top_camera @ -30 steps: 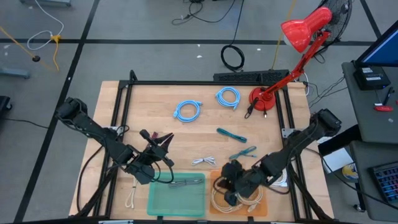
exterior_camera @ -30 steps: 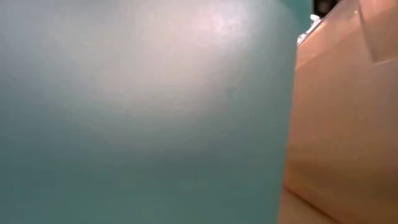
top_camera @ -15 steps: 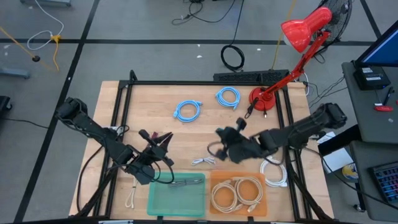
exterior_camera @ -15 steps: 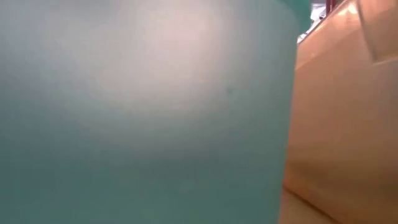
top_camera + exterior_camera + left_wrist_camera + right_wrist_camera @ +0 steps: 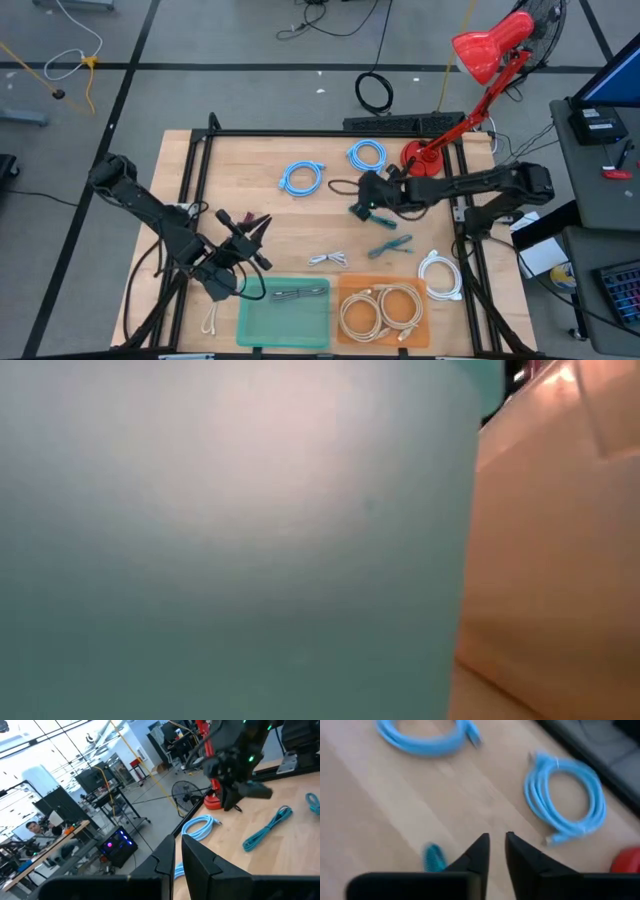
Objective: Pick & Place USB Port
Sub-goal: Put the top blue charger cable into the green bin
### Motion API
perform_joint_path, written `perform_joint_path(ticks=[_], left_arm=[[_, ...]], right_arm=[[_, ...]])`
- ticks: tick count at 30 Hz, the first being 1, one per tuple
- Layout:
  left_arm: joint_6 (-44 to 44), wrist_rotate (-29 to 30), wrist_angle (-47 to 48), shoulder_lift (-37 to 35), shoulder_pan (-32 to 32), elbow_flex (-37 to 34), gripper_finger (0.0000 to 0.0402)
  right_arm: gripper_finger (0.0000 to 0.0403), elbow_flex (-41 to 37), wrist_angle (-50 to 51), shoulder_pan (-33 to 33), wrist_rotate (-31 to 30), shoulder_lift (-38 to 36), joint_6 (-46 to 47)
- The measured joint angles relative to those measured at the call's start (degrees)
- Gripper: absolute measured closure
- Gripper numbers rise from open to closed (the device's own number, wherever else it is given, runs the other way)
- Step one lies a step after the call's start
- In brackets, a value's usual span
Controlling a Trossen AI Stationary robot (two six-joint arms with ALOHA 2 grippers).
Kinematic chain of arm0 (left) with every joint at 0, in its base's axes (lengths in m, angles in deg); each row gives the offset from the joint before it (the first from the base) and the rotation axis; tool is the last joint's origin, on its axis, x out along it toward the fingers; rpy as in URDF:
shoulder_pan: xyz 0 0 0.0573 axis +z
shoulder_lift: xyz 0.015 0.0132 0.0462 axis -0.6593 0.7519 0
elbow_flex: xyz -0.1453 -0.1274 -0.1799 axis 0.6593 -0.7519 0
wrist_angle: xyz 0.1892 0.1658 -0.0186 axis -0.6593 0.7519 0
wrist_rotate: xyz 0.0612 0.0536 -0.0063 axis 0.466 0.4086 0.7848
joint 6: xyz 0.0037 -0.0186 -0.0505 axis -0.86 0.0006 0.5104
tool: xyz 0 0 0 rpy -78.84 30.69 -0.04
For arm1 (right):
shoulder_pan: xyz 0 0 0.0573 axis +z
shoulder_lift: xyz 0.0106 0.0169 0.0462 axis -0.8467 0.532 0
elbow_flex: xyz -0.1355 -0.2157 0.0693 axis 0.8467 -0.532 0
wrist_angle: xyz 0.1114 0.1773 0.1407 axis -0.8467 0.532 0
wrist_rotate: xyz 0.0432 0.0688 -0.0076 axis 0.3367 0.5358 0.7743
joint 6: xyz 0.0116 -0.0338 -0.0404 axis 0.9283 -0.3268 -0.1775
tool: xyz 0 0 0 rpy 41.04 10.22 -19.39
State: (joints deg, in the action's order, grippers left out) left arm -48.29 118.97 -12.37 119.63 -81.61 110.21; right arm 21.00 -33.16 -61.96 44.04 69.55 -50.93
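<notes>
Several cables lie flat on the wooden table: two light blue coils [image 5: 301, 177] [image 5: 367, 155], two teal cables [image 5: 372, 215] [image 5: 390, 245], a small white cable [image 5: 327, 259] and a white coil [image 5: 440, 275]. My right gripper [image 5: 368, 196] [image 5: 497, 840] hangs partly open just far of the upper teal cable, whose end [image 5: 434, 857] shows in the right wrist view. It touches nothing. My left gripper [image 5: 250, 228] [image 5: 177, 851] waits slightly open above the table, left of the green tray [image 5: 284, 312].
A grey cable lies in the green tray, and beige cables lie in the orange tray [image 5: 383, 312]. The red lamp's base [image 5: 420, 160] stands at the far right. A white cable [image 5: 212, 320] lies at the near left. In the low view the tray walls [image 5: 230, 540] block everything else.
My right gripper has moved away from the orange tray and swung toward the table's far edge. It now stands over the upper teal cable, near the lamp base. The beige cables have stayed in the orange tray.
</notes>
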Motion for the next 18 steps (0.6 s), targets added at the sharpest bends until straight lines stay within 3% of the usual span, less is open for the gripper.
perform_joint_path(ticks=[5,10,18], left_arm=[[-0.08,-0.01,-0.42,0.0,-0.3,0.0,0.0366],[-0.02,-0.15,-0.42,0.0,-0.3,0.0,0.0366],[1.06,-2.21,-0.43,0.0,-0.71,0.0,0.0366]], right_arm=[[0.0276,-5.29,-3.48,-4.88,10.22,0.0,0.42],[0.0223,-9.52,-11.95,-5.72,21.29,0.0,0.31],[0.0191,-10.3,-8.09,-4.02,23.81,0.0,-1.0]])
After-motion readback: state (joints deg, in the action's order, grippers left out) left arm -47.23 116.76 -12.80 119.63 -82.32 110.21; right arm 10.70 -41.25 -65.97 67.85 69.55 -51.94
